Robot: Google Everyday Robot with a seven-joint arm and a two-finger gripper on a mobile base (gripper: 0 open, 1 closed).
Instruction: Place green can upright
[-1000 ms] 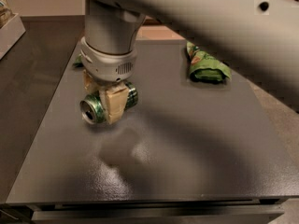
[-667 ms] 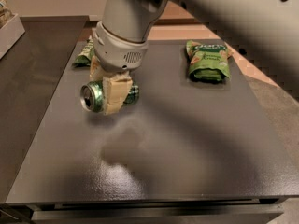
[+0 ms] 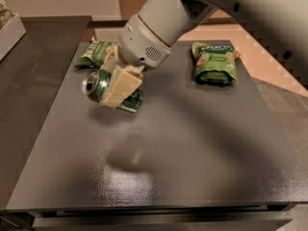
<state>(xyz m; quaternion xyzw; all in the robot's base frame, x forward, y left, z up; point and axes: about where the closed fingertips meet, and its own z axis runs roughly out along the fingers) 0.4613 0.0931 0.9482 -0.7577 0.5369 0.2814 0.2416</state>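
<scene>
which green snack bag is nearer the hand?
The left bag, partly hidden behind the hand, which grips the green can lying sideways. The right bag lies well apart.

On the dark table [image 3: 192, 172], one green snack bag [image 3: 94, 53] lies far left, a second bag [image 3: 214, 64] far right.

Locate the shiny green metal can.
Camera view, left of centre: the can, held sideways by the tool over the grey table, beside the left green snack bag.
</scene>
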